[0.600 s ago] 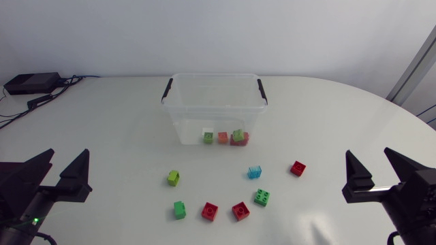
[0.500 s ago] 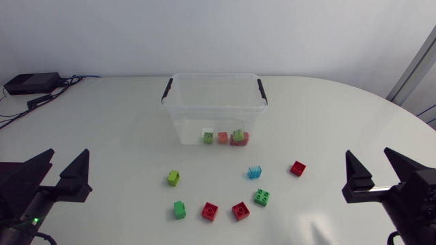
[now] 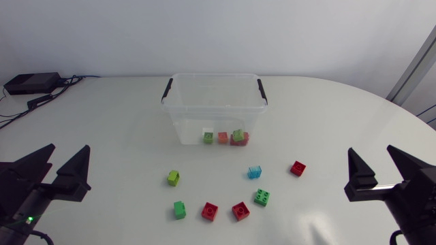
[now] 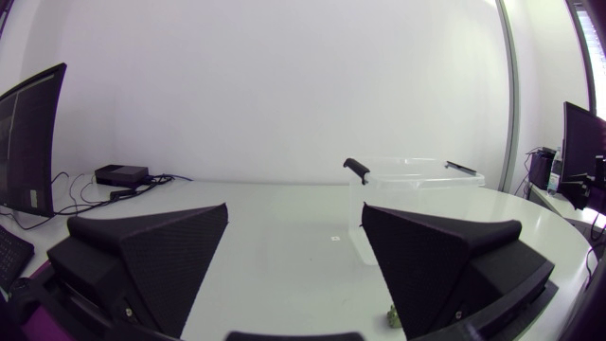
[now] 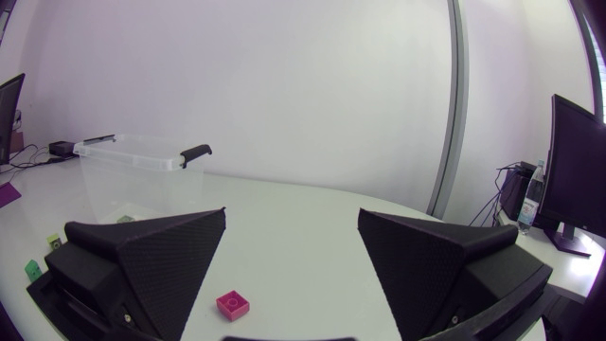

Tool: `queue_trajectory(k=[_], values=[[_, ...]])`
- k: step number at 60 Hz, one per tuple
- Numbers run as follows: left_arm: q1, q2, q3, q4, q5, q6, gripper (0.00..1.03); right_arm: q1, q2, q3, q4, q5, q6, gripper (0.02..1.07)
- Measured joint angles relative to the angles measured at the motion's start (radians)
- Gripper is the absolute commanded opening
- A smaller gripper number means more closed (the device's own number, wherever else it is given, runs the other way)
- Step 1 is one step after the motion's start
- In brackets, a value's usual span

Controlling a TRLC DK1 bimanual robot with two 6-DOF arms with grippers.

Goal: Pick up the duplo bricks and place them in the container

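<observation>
No text, label, number or sign is showing legibly anywhere: nothing readable is appearing on the container (image 3: 213, 102), the bricks (image 3: 210, 211) or the table (image 3: 102, 136).

Clear glossy plastic container (image 3: 212, 102) on smooth matt white table (image 3: 109, 129).

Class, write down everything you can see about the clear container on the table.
The container is a clear, plastic-looking rectangular box, open-topped, standing upright on the white table toward its far side. A black handle sits at each short end. Through its front wall a few bricks show on its floor, green, orange-red and red among them. Nothing else touches it; the loose bricks lie in front, apart from it.
</observation>
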Motion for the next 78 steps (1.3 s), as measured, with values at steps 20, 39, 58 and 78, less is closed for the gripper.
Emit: queue_trajectory(k=[20,39,58,78], values=[[-0.109,0.565,0.341,-0.026,0.000,-0.025,0.96,0.013,0.426,0.280,0.004,0.001,0.000,1.02],[-0.242,1.084,0.620,-0.393,0.000,-0.026,0.96,0.013,0.701,0.361,-0.027,0.016,0.023,1.02],[-0.356,1.579,0.954,-0.706,-0.045,-0.086,0.96,0.028,0.975,0.568,-0.348,0.003,0.022,1.02],[-0.441,1.759,1.067,-0.717,-0.052,-0.165,0.75,0.017,1.064,0.597,-0.377,-0.158,-0.043,1.02]])
